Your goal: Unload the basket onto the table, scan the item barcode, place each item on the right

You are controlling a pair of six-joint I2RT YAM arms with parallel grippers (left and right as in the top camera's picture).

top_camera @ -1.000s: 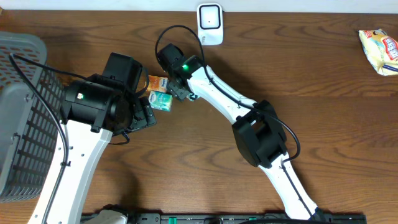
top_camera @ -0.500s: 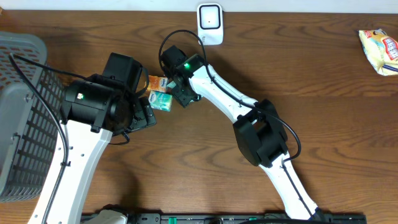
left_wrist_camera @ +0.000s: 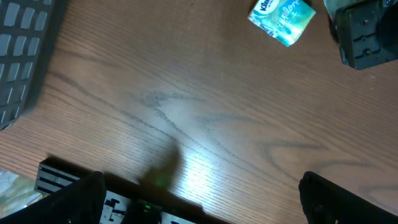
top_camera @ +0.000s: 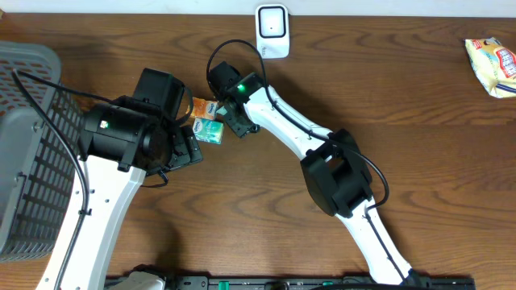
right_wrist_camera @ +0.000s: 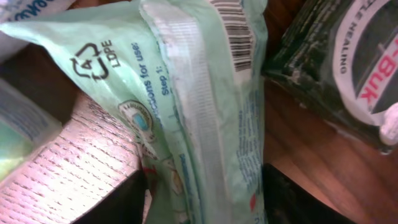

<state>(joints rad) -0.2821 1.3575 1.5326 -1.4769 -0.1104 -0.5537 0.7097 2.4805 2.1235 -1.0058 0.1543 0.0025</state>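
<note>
A pale green tissue pack (top_camera: 208,130) lies on the wooden table beside an orange packet (top_camera: 201,106). In the right wrist view the green pack (right_wrist_camera: 205,112) fills the frame and its barcode (right_wrist_camera: 239,34) faces up near the top. My right gripper (right_wrist_camera: 202,199) is closing on this pack, with a dark finger (right_wrist_camera: 118,202) on each side. My left gripper (left_wrist_camera: 205,205) hovers open over bare wood, and the green pack (left_wrist_camera: 283,18) lies at the far edge of its view. The white scanner (top_camera: 272,31) stands at the back edge of the table.
A grey basket (top_camera: 24,145) stands at the far left. A dark green packet (right_wrist_camera: 336,68) lies just right of the pale green pack. A yellow snack bag (top_camera: 492,64) lies at the back right corner.
The right gripper's jaws have closed in on the green pack, and its wrist has shifted slightly. The left arm has not moved.
</note>
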